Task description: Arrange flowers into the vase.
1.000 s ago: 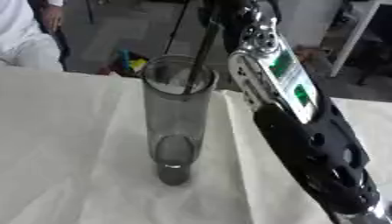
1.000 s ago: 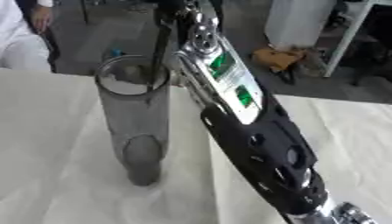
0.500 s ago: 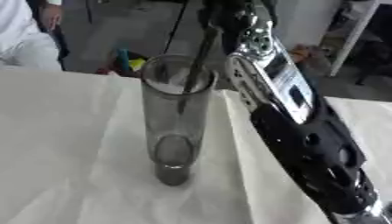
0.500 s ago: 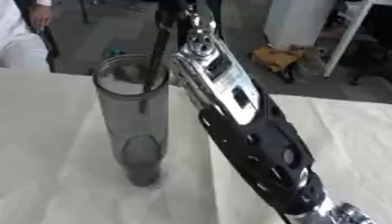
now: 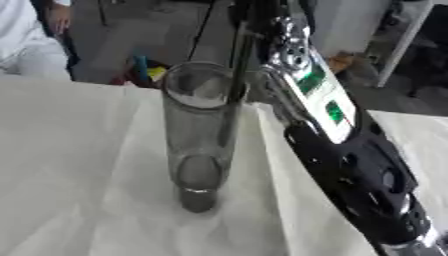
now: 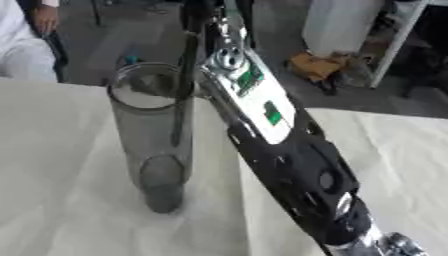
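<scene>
A clear vase [image 5: 199, 140] stands upright on a white cloth [image 5: 79, 165] that covers the table. The glass is tall and cylindrical, with an open round mouth at the top and a thick darker base below.

A thin dark stem [image 5: 233, 95] runs down through the mouth of the vase, leaning against the rim on the vase's right side. Its lower end shows through the glass about halfway down the vase, well above the base. Its upper end rises out of the mouth and goes up to the top edge of both views.

The right arm [image 6: 280, 145] reaches from the lower right, passes just right of the vase, and extends above and behind the mouth. The right hand [image 5: 262, 12] is above the vase at the top edge, dark and partly cut off. The stem meets it there, but how its fingers are set, or whether they close on the stem, cannot be told.

On the silver forearm, just right of the vase's mouth, sits a white panel with two small green patches [image 6: 261, 95]; no writing on it can be read.

The left hand shows in neither view.
</scene>
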Available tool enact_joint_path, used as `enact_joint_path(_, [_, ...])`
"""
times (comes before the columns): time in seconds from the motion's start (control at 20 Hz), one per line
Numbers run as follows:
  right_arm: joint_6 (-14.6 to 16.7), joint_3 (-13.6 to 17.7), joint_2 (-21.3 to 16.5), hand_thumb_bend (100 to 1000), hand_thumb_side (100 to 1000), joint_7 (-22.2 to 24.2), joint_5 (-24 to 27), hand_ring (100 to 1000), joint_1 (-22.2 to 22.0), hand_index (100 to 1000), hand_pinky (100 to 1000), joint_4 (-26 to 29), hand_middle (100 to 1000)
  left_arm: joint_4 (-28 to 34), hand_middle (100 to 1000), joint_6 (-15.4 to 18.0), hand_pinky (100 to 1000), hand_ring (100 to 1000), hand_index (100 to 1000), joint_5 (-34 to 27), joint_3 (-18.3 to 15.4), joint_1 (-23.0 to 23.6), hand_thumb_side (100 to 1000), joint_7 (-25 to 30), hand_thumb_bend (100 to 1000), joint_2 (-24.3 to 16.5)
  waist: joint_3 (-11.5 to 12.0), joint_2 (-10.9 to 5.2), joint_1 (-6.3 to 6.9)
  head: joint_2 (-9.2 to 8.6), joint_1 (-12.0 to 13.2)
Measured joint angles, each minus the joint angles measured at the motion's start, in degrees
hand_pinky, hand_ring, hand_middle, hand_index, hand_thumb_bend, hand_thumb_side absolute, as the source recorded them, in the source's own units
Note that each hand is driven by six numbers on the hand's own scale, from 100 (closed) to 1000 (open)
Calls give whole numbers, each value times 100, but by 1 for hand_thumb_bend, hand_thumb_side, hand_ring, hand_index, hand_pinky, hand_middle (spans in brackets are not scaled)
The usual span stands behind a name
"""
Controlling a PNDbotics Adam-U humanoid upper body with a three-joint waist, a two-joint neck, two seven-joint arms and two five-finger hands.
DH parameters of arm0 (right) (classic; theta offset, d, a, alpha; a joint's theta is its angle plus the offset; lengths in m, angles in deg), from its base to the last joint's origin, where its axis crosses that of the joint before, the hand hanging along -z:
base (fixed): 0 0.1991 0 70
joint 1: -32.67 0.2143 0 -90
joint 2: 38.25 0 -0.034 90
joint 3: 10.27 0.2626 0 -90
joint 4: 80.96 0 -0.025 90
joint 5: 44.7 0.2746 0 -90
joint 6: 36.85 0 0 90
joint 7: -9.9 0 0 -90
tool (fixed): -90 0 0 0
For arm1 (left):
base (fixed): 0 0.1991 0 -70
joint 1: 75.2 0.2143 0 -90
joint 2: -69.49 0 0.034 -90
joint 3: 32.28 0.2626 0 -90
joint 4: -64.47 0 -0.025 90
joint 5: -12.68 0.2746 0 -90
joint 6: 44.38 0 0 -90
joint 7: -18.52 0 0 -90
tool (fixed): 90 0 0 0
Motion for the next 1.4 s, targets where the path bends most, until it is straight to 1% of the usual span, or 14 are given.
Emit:
enact_joint_path(0.25, [243,1,-16,131,779,-6,-533,100,-5,137,100,-45,100,0,836,1,758,825,936,0,0,0,968,1,100,3,0,1,0,-18,20])
enact_joint_path(0.45, [418,-8,-58,137,789,-120,-1021,144,-35,163,100,-73,112,0,835,1,758,825,936,0,0,0,967,1,100,26,0,5,0,-18,26])
enact_joint_path(0.5, [442,-14,-64,137,797,-141,-1142,164,-50,175,107,-79,131,0,834,1,758,825,936,0,0,0,967,1,100,37,0,8,0,-18,28])
enact_joint_path(0.75, [437,-31,-113,162,841,-146,-1591,183,-98,204,115,-107,158,0,834,1,758,825,936,0,0,0,965,1,100,47,-24,13,0,-18,59])
enact_joint_path(0.8, [399,-39,-132,161,856,-125,-1660,186,-107,214,114,-107,162,0,835,1,759,825,936,0,0,1,965,1,100,47,-31,13,0,-17,71])
enact_joint_path(0.85, [340,-46,-152,138,867,-103,-1714,186,-107,218,114,-107,163,0,835,0,759,824,936,0,0,3,964,1,100,47,-35,13,0,-17,78])
enact_joint_path(1.05, [-24,-49,-156,100,897,19,-1808,194,-114,245,114,-107,176,0,836,0,759,824,936,0,0,7,963,0,100,48,-43,13,0,-15,100])
enact_joint_path(1.25, [-423,-61,-195,100,901,224,-1855,194,-158,263,113,-102,183,0,836,-1,759,824,936,0,-1,19,961,-1,100,48,-63,13,0,-12,123])
enact_joint_path(1.4, [-741,-93,-261,100,888,502,-1885,195,-206,266,116,-67,183,0,836,-2,759,824,936,0,-1,44,961,-2,100,48,-82,10,0,7,135])
